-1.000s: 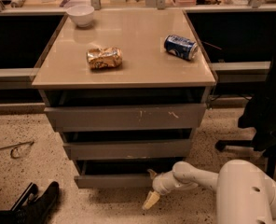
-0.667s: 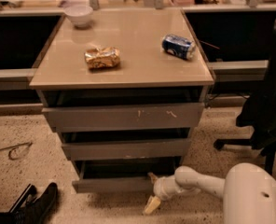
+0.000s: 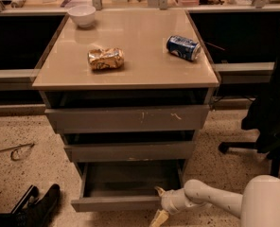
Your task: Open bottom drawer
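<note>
Speckled floor (image 3: 21,126); bottom drawer (image 3: 116,203) open, open hand (image 3: 158,204) at its front's right end.

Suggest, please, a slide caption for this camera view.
Gripper at the front of the open bottom drawer; bowl, snack bag and blue can on the cabinet top.

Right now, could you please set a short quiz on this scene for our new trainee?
1. True or false: the bottom drawer is pulled out, its inside showing.
2. Where is the gripper? A) at the far left of the view B) at the bottom drawer's right front corner C) at the top edge of the view
3. What blue thing lies on its side on the cabinet top?
Key: 1 true; 2 B; 3 the can.
</note>
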### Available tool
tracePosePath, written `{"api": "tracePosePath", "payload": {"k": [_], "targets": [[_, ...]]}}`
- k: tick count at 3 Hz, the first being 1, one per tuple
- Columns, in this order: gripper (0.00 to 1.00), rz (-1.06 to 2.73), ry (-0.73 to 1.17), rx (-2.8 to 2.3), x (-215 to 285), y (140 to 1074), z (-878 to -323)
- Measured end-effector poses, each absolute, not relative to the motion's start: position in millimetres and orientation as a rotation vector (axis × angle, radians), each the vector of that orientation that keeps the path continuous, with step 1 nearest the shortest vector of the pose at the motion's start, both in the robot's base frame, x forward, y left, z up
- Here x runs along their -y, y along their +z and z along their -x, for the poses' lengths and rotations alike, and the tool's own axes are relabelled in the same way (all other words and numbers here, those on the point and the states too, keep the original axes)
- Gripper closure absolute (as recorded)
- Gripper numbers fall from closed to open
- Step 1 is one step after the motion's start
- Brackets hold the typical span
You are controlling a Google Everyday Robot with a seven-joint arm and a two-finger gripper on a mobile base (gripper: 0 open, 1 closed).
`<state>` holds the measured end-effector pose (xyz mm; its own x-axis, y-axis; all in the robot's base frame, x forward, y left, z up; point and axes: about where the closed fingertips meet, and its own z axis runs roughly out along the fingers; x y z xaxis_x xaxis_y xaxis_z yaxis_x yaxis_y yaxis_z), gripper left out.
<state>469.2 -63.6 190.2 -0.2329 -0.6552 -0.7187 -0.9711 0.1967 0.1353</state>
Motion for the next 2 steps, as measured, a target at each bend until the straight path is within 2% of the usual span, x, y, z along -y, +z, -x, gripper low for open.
{"api": "tracePosePath", "payload": {"k": [2], "targets": [[0.00, 1.549, 0.827, -1.939, 49, 188, -441]]}}
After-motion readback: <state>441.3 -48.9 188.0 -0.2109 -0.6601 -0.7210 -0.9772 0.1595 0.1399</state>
